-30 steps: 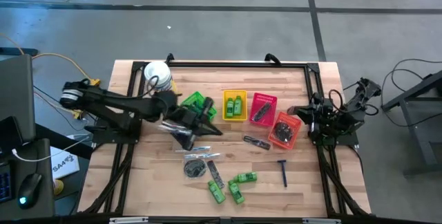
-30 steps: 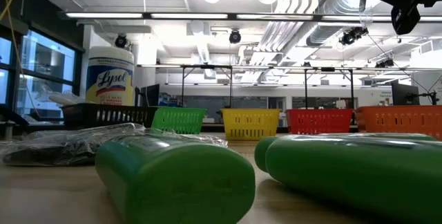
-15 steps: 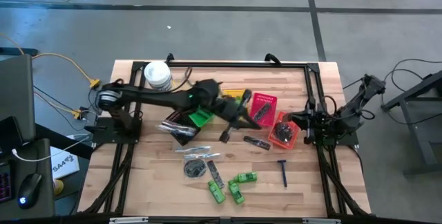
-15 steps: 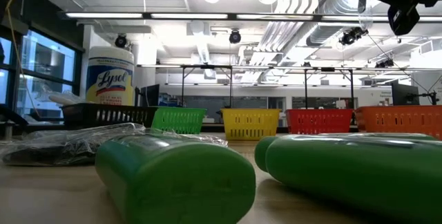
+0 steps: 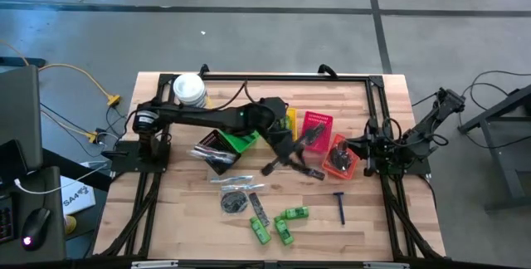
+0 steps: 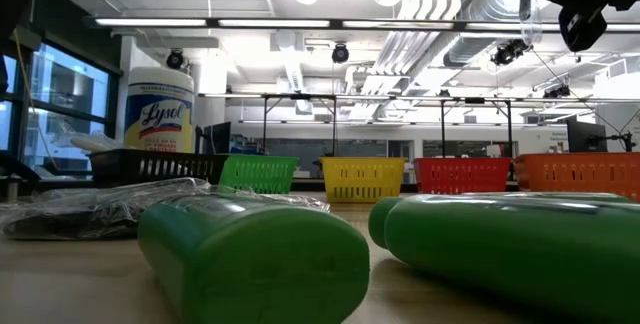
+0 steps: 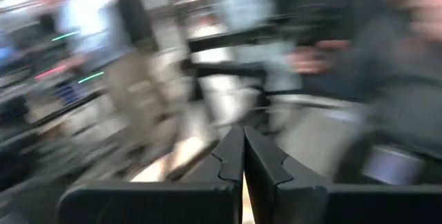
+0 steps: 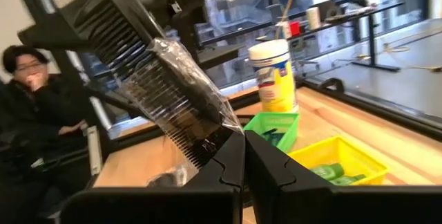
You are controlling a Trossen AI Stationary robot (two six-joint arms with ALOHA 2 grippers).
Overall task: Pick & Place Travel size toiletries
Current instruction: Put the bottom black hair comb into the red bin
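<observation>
My right gripper (image 8: 243, 144) (image 5: 366, 147) hovers by the orange basket (image 5: 342, 159), shut on a dark comb in clear wrap (image 8: 155, 79). My left gripper (image 7: 243, 141) (image 5: 268, 169) is shut with nothing in it, above the table's middle in front of the yellow basket (image 5: 289, 116) and the red basket (image 5: 316, 128). Green mini bottles (image 5: 282, 223) (image 6: 250, 254), a blue-handled razor (image 5: 340, 206), a round dark packet (image 5: 233, 202), a clear-wrapped stick (image 5: 238, 182) and a second comb (image 5: 308, 172) lie flat on the wood. My right gripper pinches the wrapped comb by its lower end (image 8: 222, 133) between its two fingers. The fingers lie level and point toward the table's left side. The comb slants up and away from the fingertips, lifted clear of the table.
A black basket (image 5: 211, 151) and a green basket (image 5: 241, 141) stand at centre left. A white tub with a yellow label (image 5: 189, 90) is at the far left corner. Green bottles lie in the yellow basket (image 8: 338, 158). A person (image 8: 27, 86) sits beyond the table's left side.
My left arm has stretched out and swung toward the table's right edge, from above the black and green baskets to the middle in front of the yellow and red baskets. Its wrist has turned and its fingers have stayed shut. My right gripper has kept hold of the comb.
</observation>
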